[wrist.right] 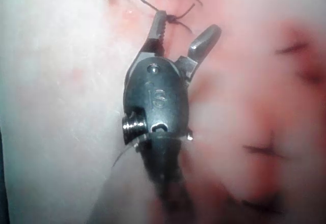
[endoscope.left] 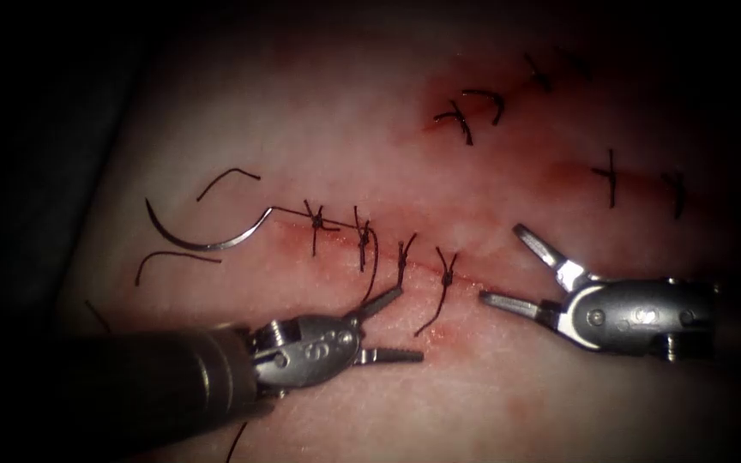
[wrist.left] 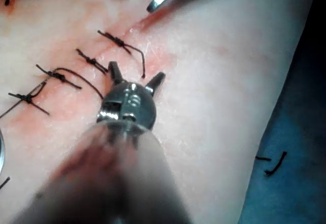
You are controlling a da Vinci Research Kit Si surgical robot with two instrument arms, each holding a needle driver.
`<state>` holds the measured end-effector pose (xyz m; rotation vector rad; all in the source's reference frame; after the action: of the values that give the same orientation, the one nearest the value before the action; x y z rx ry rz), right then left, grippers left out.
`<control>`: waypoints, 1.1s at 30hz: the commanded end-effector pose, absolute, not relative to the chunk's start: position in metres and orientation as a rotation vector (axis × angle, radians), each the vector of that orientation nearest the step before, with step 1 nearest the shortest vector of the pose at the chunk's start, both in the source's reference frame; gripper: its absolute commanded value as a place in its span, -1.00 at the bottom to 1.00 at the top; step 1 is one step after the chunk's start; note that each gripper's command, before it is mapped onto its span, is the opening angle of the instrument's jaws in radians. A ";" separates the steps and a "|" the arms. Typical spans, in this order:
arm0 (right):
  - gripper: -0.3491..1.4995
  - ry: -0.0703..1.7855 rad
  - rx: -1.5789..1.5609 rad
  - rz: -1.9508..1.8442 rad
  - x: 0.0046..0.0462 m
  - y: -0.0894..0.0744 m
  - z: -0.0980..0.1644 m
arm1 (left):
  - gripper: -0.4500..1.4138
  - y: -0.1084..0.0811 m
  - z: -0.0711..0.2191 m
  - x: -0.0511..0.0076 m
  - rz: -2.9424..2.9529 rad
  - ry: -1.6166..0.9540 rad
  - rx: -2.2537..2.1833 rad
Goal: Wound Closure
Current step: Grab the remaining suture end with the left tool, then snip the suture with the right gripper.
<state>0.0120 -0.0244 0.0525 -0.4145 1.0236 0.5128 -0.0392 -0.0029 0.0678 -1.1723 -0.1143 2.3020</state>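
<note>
The curved needle (endoscope.left: 199, 237) lies free on the tissue (endoscope.left: 319, 129), left of the cut's (endoscope.left: 422, 264) left end, with neither tool holding it. Its thread (endoscope.left: 289, 209) runs to the first of several knotted stitches (endoscope.left: 316, 221) along the cut. My left tool (endoscope.left: 405, 324) hovers just below the cut with jaws open and nothing held; a stitch tail (endoscope.left: 372, 266) hangs beside its upper jaw. In the left wrist view the left tool (wrist.left: 137, 72) stands open near the stitches (wrist.left: 118, 40). My right tool (endoscope.left: 499, 262) is open and holds nothing at the cut's right end; its wrist view shows it (wrist.right: 187, 23) spread around a knot (wrist.right: 175, 18).
Two loose cut ends of thread (endoscope.left: 226, 180) (endoscope.left: 173, 257) lie near the needle. Two other stitched cuts (endoscope.left: 473, 107) (endoscope.left: 611, 176) with red fluid sit at the upper right. Blue cloth (wrist.left: 298, 147) with thread scraps borders the tissue.
</note>
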 end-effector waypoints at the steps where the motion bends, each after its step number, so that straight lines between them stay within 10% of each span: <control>1: 0.84 1.026 -0.414 0.513 0.0127 -0.025 0.053 | -0.28 -0.003 0.069 -0.0399 2.301 -0.122 -1.174; 12: 0.80 1.022 -0.425 0.497 0.0128 -0.025 0.053 | -1.00 -0.003 0.070 -0.0401 2.320 -0.159 -1.183; 33: 0.73 0.909 -0.498 0.294 0.0194 -0.027 0.056 | -1.00 -0.002 0.066 -0.0401 2.273 -0.209 -1.234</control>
<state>0.0185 -0.0264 0.0555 -0.5051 0.9010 0.2866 -0.0396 -0.0014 0.0658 -1.2339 -0.2074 2.2720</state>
